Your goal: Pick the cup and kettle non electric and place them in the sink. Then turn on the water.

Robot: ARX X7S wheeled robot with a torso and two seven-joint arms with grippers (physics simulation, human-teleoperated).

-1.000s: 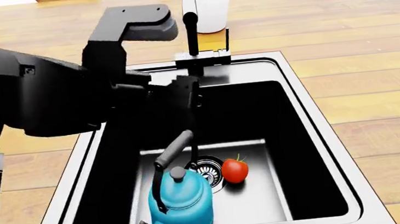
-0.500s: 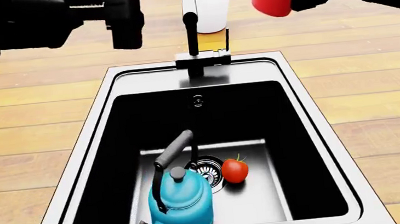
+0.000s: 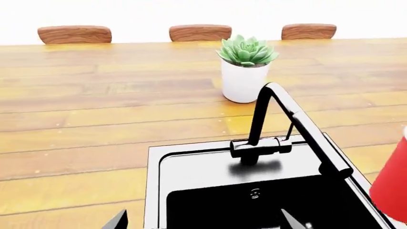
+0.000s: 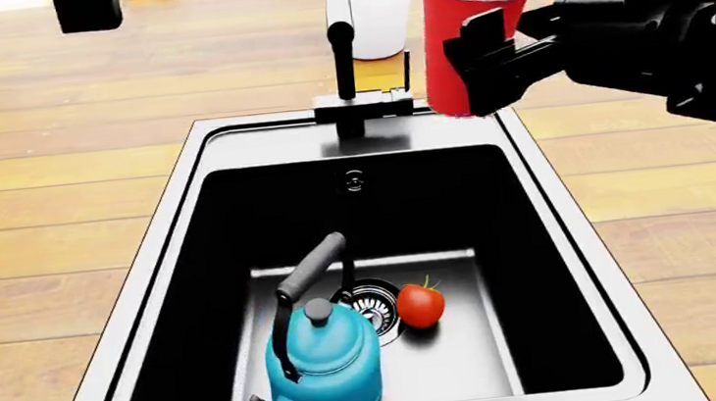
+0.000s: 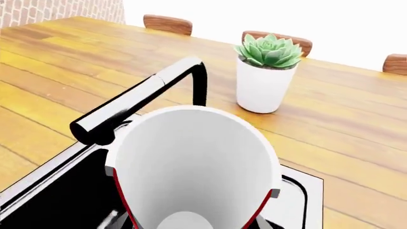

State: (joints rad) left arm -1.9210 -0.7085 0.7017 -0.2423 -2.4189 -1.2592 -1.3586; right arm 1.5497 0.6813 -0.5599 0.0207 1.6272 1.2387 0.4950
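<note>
Red and upright, the cup (image 4: pixel 470 32) now sits in the upper centre-right of the head view, clamped in the right hand (image 4: pixel 492 61), whose dark fingers (image 4: pixel 483 72) press its side. Half a second ago only its lower part showed at the top edge of that frame; it has since come down and inward, and it hangs above the back right corner of the sink (image 4: pixel 570 210), just right of the black faucet (image 4: pixel 342 40). The right wrist view looks straight down into its white inside, with the basin's rim below.

Teal-blue, the kettle (image 4: pixel 324 353) already stands on the sink's steel floor at the lower centre of the head view, beside the drain (image 4: pixel 371 301) and a tomato (image 4: pixel 419 305); it has not shifted across the three head pictures.

Meanwhile the left hand (image 4: pixel 87 8) has withdrawn from over the basin to the upper left corner of the head view. Little of it shows there, but at the bottom edge of its own wrist view its two fingertips are wide apart.

So the task looks about half done: one item is delivered, and the second is poised to go down. No water runs yet, and the faucet's lever is untouched. A white plant pot (image 4: pixel 379 16) stands on the wooden worktop (image 4: pixel 94 186) behind the faucet.
</note>
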